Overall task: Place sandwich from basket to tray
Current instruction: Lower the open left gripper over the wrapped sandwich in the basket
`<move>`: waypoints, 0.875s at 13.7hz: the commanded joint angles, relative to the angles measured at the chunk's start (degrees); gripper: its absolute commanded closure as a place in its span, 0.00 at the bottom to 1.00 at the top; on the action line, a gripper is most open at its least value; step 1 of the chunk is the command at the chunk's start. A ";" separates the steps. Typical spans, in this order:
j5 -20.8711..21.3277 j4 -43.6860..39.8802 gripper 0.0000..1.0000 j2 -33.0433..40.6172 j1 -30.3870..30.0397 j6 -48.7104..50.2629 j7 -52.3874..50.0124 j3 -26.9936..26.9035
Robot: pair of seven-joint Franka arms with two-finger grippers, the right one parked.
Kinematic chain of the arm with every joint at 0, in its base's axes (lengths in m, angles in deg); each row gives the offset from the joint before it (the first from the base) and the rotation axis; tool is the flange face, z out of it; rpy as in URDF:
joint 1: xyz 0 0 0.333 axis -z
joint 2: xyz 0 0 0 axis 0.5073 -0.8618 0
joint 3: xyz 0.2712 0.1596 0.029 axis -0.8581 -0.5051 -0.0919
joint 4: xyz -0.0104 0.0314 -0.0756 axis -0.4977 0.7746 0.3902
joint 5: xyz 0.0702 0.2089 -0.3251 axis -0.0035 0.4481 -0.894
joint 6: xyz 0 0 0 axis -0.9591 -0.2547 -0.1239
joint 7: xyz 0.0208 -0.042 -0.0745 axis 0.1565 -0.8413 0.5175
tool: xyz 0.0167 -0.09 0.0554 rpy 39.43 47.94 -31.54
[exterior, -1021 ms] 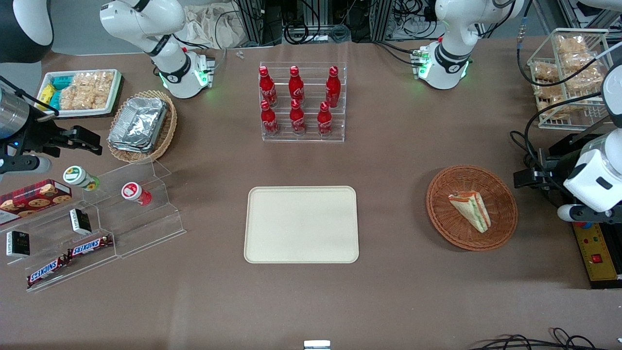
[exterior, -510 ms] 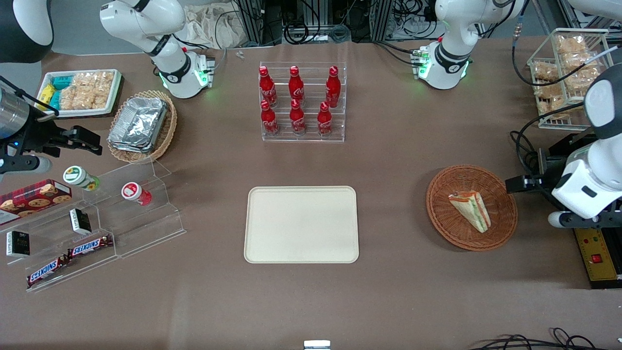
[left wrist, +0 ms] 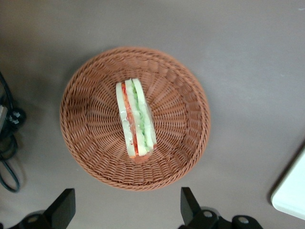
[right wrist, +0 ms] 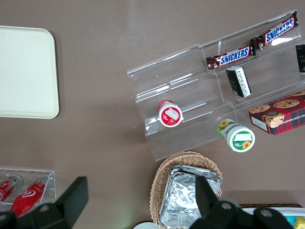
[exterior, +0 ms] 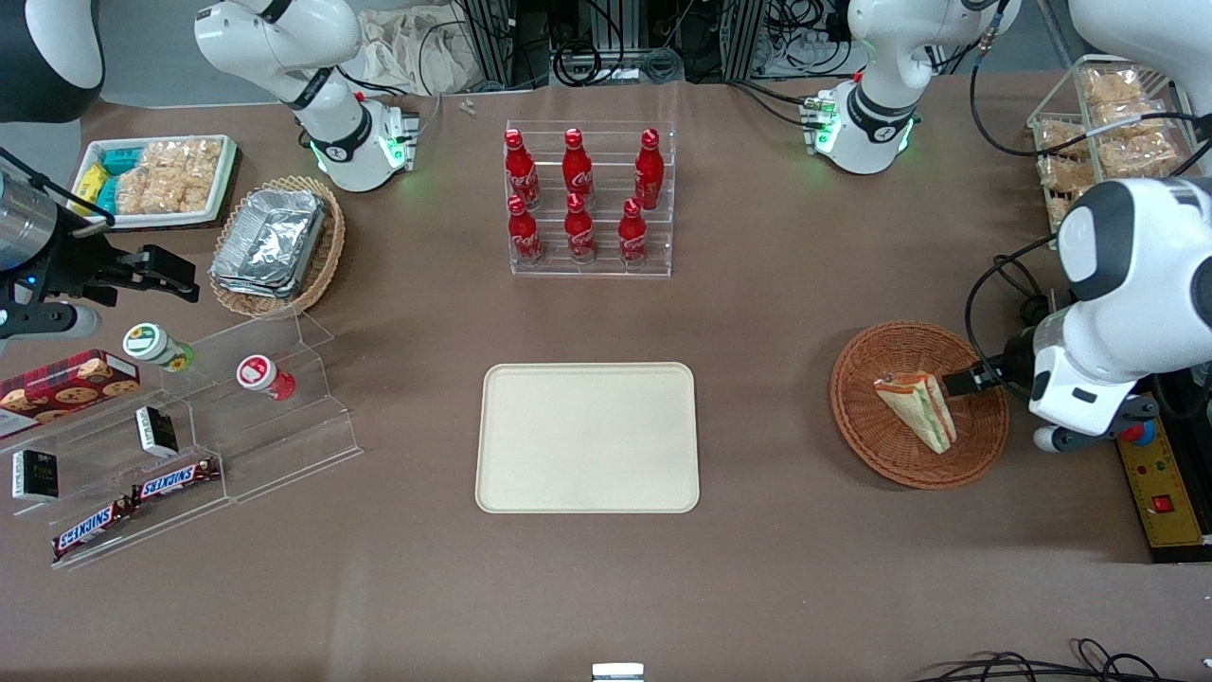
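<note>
Starting at the parked arm's end of the table (exterior: pixel 776 587), you have a white tray of snack packets (exterior: pixel 156 180) near the edge farthest from the front camera, and just beside it a tan wicker basket with foil containers (exterior: pixel 276 244). Nearer the camera sits a clear stepped stand (exterior: pixel 237 436) carrying two small jars, a cookie box and Snickers bars (exterior: pixel 128 507).

Toward the middle, a clear rack holds six red bottles (exterior: pixel 579 204), and nearer the camera than that rack lies the tray (exterior: pixel 587 438), flat on the table with nothing on it.

Moving on toward the working arm's end, you reach the basket (exterior: pixel 866 440), well apart from the tray. The sandwich (exterior: pixel 917 410) lies in it, roughly in the middle, its green and red filling layers showing in the wrist view (left wrist: pixel 136 119), where the wicker rim (left wrist: pixel 86 157) rings it completely.

Your gripper (exterior: pixel 966 382) hangs above the basket's rim on the working arm's side, just beside the sandwich's wide end and not touching it. In the wrist view its two fingers (left wrist: pixel 62 210) are spread wide, holding nothing. A wire rack of packets (exterior: pixel 1103 142) stands at the table's corner farthest from the camera.
</note>
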 commanded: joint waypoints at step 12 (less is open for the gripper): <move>0.60 12.30 0.04 -8.60 -1.14 -21.58 -11.33 0.15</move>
